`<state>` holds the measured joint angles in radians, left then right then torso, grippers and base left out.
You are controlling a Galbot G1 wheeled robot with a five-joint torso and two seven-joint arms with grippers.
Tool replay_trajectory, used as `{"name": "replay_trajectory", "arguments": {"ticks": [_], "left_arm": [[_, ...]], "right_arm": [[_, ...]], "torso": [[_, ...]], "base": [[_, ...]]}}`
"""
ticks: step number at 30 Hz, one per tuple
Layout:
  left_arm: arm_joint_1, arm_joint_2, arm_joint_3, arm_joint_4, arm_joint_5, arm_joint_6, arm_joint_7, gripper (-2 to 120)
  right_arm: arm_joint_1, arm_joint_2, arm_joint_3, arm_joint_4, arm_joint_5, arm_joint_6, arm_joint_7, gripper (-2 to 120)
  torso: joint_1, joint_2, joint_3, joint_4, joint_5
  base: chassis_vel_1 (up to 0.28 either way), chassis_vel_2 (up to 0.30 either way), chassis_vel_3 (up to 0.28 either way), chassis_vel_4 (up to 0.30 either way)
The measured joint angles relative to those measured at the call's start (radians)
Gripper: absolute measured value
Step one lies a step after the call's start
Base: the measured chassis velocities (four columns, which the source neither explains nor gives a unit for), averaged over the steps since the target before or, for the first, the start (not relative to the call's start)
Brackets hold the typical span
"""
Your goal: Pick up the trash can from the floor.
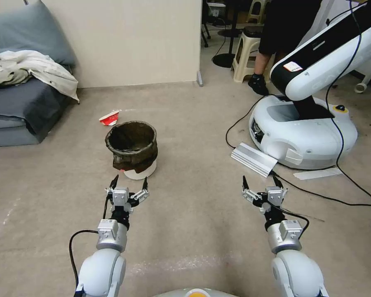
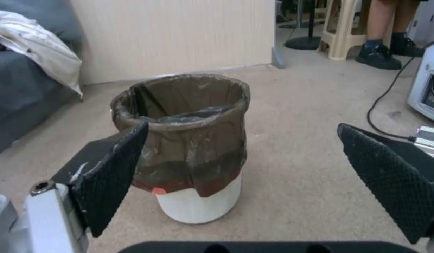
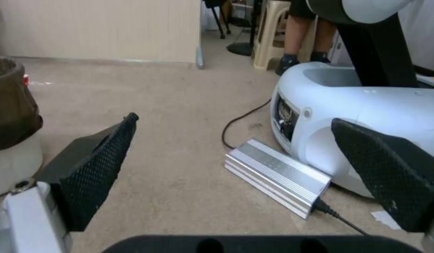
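1. While the trash can (image 1: 132, 149) stands upright on the floor (image 1: 185, 231), it sits just ahead of the left gripper (image 1: 128, 182), a little past the tips of its fingers.
2. The jaws of the left gripper are spread wide and hold nothing. In the left wrist view the trash can (image 2: 186, 147) shows between the two black pads (image 2: 109, 179), but they are not touching it yet.
3. The can is taller than it is wide, and its long way points straight up. Its dark bag (image 1: 130, 142) folds over the rim, and the white bottom (image 1: 141, 172) shows under it.
4. The right gripper (image 1: 261, 181) is also wide open and holds nothing. The can lies well off to its left side, so the left arm looks much nearer for the job.
5. A crushed red-and-white paper cup (image 1: 109, 118) lies just behind the can, away from the jaws.
6. A couch (image 1: 16, 111) is far off to the left, and a white robot base (image 1: 305, 132) and a silver box (image 1: 253, 159) lie ahead of the right jaws.
7. I think there is bare floor around the can, so the left jaws have room to go forward.
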<state>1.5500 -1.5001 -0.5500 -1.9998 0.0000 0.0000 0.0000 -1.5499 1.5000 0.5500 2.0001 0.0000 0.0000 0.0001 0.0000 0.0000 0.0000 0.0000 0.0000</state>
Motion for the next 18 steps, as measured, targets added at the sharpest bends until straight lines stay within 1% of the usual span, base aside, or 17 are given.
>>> {"name": "replay_trajectory", "arguments": {"ticks": [18], "left_arm": [[0.0,0.0,0.0,0.0,0.0,0.0,0.0,100]], "right_arm": [[0.0,0.0,0.0,0.0,0.0,0.0,0.0,100]], "torso": [[0.0,0.0,0.0,0.0,-0.0001]], "base": [[0.0,0.0,0.0,0.0]]}}
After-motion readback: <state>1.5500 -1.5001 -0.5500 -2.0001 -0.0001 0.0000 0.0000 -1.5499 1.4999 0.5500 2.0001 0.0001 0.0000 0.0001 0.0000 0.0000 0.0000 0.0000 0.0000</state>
